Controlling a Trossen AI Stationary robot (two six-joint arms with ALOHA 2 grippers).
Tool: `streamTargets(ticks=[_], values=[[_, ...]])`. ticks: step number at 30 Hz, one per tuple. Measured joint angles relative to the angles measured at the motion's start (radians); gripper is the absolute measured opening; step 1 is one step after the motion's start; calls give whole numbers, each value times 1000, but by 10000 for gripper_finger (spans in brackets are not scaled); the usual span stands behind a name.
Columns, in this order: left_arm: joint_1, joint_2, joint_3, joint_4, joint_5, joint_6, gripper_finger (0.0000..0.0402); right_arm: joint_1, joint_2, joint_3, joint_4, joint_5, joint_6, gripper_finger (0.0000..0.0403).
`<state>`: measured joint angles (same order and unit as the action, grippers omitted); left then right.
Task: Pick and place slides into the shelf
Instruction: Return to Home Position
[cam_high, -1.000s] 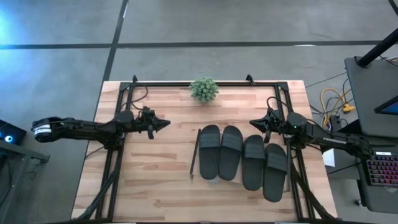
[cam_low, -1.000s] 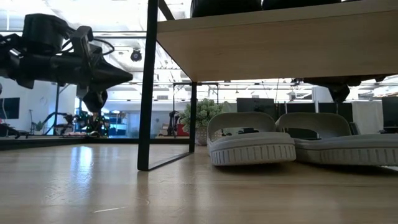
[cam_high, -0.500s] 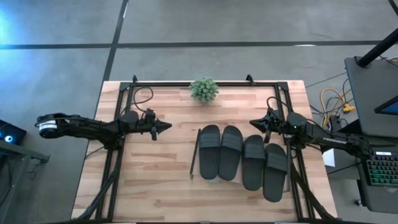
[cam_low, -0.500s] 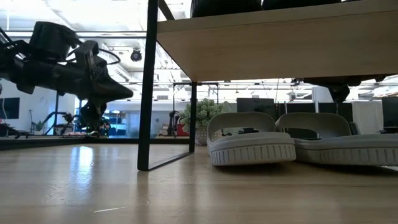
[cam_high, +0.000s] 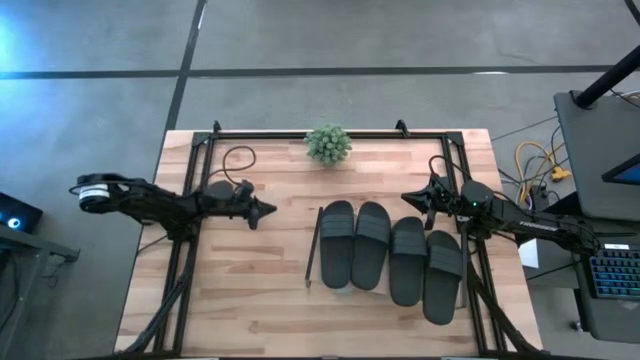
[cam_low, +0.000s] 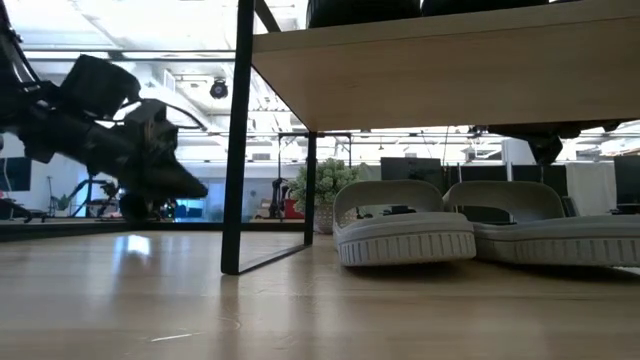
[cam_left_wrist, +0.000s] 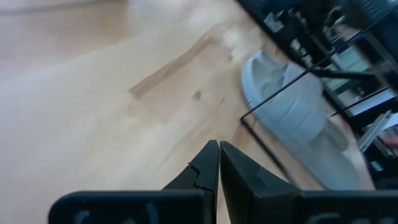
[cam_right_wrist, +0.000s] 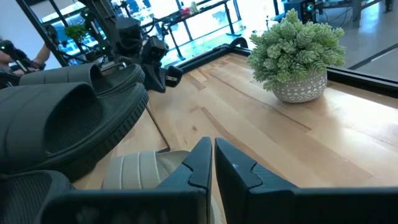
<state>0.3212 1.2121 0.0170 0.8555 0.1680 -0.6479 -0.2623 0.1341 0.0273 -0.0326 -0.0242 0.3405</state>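
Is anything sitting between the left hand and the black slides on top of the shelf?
Nothing visible does. Bare table lies between the shut left hand and the shelf carrying the black slides; the plant stands off to the side. The right hand hangs by the shelf's other end.

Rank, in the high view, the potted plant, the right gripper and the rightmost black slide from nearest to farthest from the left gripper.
From the left gripper, over the table's left half:
1. the potted plant, middle of the table's far edge.
2. the right gripper, on the table's right side.
3. the rightmost black slide, at the row's right end.
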Motion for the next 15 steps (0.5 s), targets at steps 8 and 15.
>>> streamTargets(ticks=[8,15], values=[[0,112,0,0,0,0,0,0,0,0,0,0,0,13],[0,184,4,20,-6,19,0,0,0,0,0,0,0,13]])
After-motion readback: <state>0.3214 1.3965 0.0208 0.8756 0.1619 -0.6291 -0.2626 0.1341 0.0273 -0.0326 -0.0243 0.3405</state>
